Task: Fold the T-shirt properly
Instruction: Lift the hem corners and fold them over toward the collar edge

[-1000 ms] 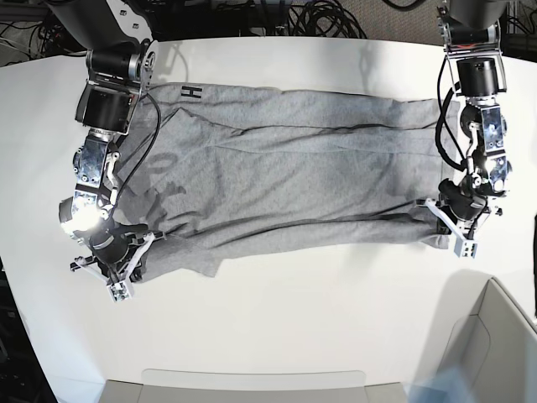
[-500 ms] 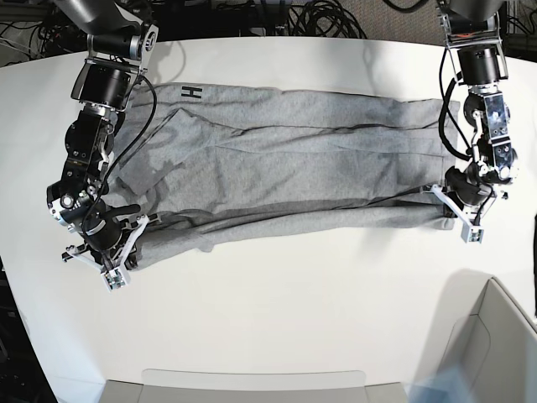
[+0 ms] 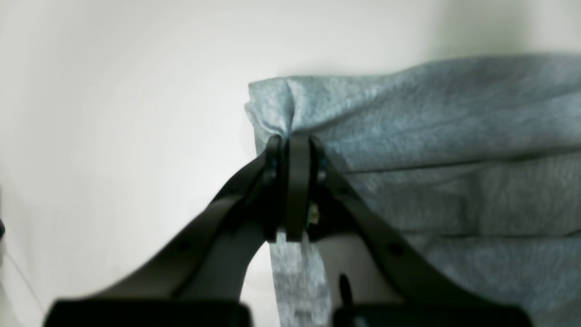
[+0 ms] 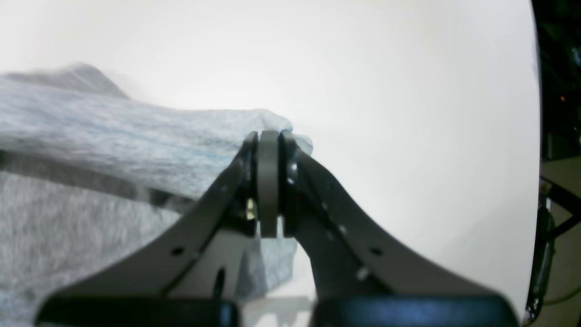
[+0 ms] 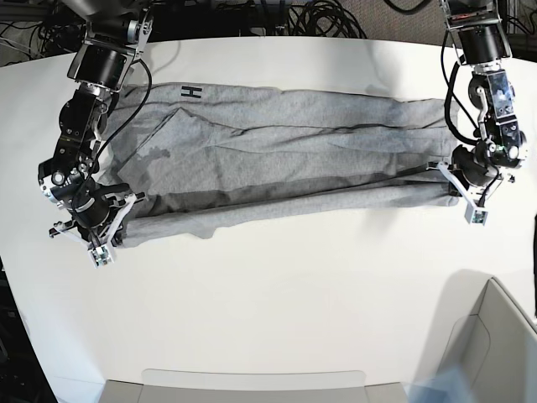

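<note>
Near edge of T-shirt (image 5: 277, 159) lifted, pinched at both ends. Right end effector (image 5: 107, 238) clenched on one corner; left end effector (image 5: 464, 200) clenched on opposite corner. Shirt lies on white counter (image 5: 277, 311), long axis running between arms. Remaining cloth lies beyond both end effectors, toward far edge: fold likely proceeds that way.

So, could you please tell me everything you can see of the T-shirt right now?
The T-shirt is heather-grey, soft-looking knit, spread lengthwise across the white table. Its near long edge is lifted and doubled over towards the middle, leaving long creases. A black "H" shows at the far edge. The left hand is shut on one near corner, the right hand on the other; the fabric bunches at both grips.
</note>
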